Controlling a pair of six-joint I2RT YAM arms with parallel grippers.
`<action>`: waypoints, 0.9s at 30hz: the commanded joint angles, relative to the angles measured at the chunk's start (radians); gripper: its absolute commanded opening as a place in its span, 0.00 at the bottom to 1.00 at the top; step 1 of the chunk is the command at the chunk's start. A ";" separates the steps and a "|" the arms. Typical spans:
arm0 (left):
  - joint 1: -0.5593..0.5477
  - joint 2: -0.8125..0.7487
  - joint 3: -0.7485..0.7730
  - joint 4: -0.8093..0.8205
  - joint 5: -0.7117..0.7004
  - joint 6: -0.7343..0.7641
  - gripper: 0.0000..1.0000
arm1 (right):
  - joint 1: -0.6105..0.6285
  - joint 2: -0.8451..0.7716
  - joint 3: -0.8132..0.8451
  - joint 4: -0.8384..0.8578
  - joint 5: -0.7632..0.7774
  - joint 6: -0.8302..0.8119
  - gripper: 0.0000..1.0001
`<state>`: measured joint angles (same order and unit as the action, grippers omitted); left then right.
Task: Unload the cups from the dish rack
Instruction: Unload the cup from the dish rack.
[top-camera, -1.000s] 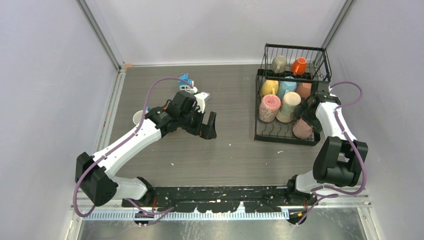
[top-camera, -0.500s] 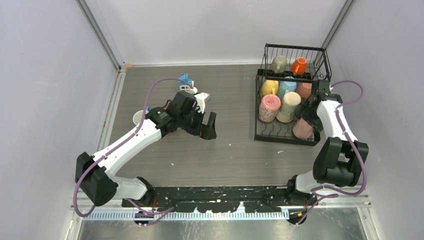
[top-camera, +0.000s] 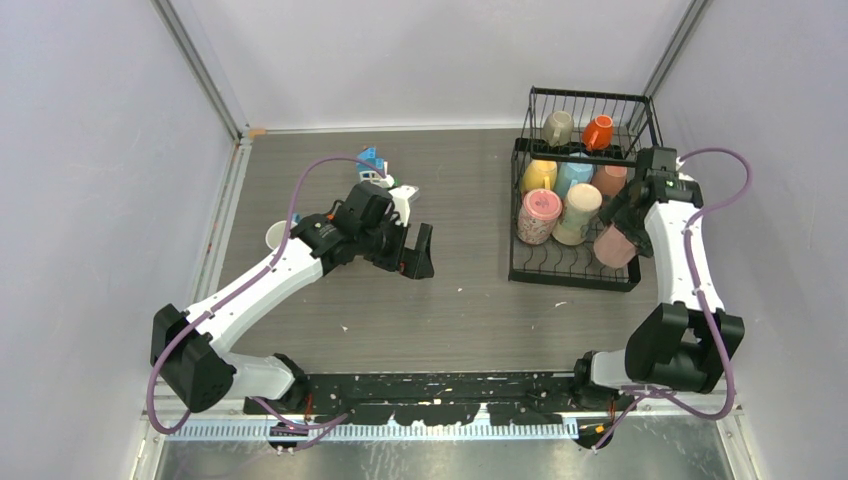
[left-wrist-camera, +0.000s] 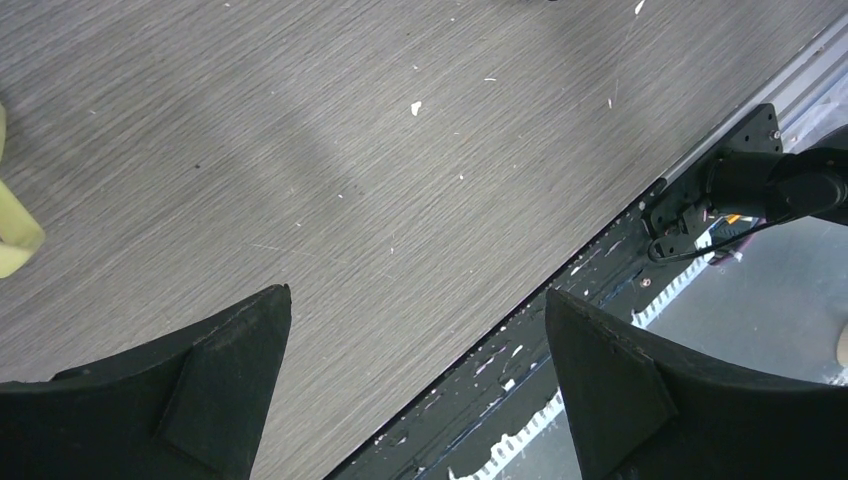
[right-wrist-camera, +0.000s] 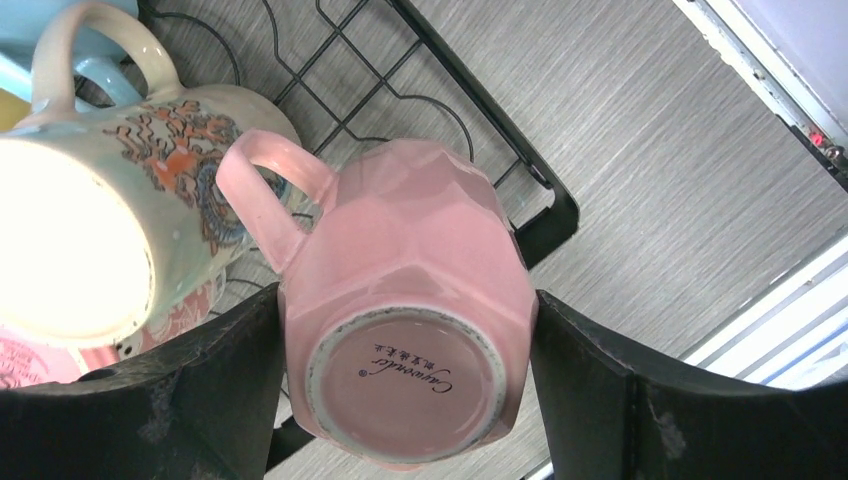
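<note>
Pink cup (right-wrist-camera: 405, 290) wedged inside the right claw (right-wrist-camera: 410, 395), touching both fingers (right-wrist-camera: 170, 405).

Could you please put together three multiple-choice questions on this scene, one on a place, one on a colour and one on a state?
1. Where is the orange mug?
A. on the dish rack's upper shelf
B. on the table
C. on the rack's lower tier

2. What colour is the mug held by the right gripper?
A. yellow
B. pink
C. blue

3. How is the left gripper?
A. shut on a mug
B. shut on nothing
C. open and empty

Answers: 1 A, it sits in the upper basket beside a grey mug; 2 B, the right wrist view shows a pink mug clamped there; 3 C, its jaws stand apart with nothing between them.
</note>
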<state>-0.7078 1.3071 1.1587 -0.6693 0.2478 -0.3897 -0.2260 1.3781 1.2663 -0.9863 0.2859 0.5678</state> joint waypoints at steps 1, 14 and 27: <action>-0.005 -0.014 0.008 0.051 0.036 -0.026 1.00 | 0.013 -0.102 0.074 -0.035 -0.009 0.026 0.24; -0.002 -0.042 -0.007 0.096 0.051 -0.126 1.00 | 0.223 -0.295 0.085 -0.137 -0.115 0.134 0.23; 0.042 -0.081 -0.126 0.346 0.153 -0.347 1.00 | 0.542 -0.289 0.077 0.008 -0.234 0.286 0.23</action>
<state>-0.6914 1.2724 1.0718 -0.4934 0.3344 -0.6315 0.2691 1.0824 1.3025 -1.1362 0.1211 0.7841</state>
